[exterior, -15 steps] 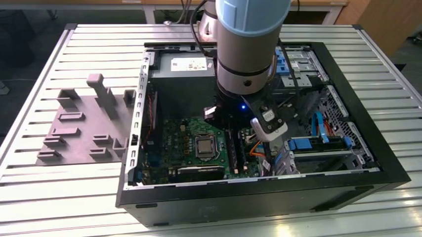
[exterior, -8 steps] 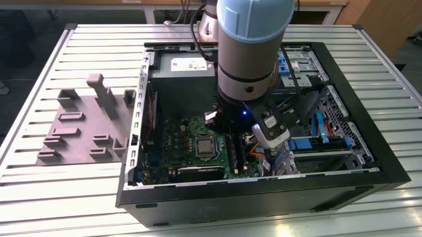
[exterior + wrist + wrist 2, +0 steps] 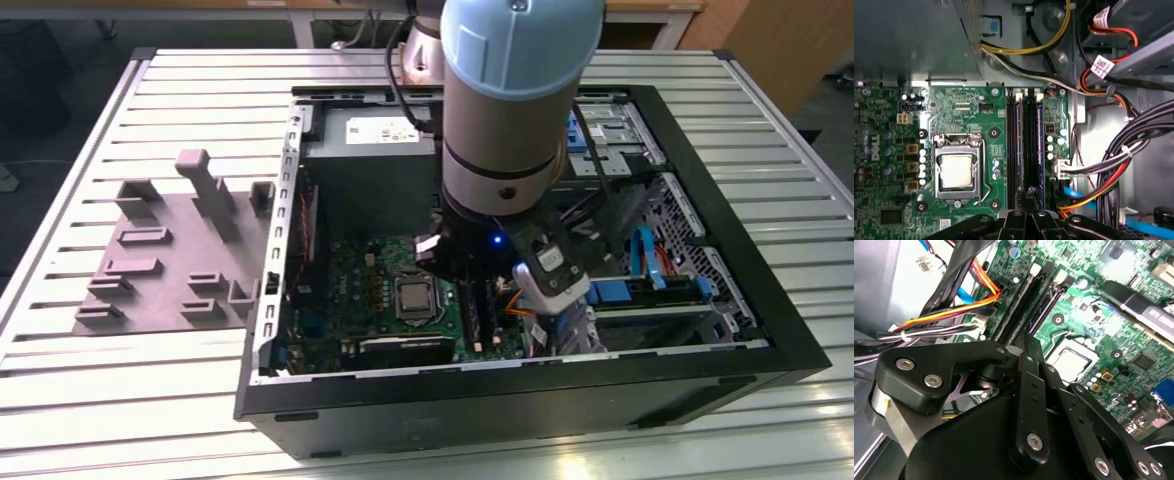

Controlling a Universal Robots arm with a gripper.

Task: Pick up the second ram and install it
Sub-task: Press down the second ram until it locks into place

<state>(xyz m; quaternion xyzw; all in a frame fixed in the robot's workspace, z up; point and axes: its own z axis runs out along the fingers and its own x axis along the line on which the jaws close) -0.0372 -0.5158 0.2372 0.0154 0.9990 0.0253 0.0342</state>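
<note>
One claw point(image 3: 1029, 212) hangs low inside the open PC case point(image 3: 747, 375), fingers drawn together with nothing between them, tips just above the slots point(image 3: 1026, 145). The ram point(image 3: 1040, 145) sits seated in the slot nearest the cables point(image 3: 1114, 165), beside the CPU socket point(image 3: 956, 170). Beyond, on the worktop point(image 3: 80, 390), lies the grey holder point(image 3: 167, 250).
</note>
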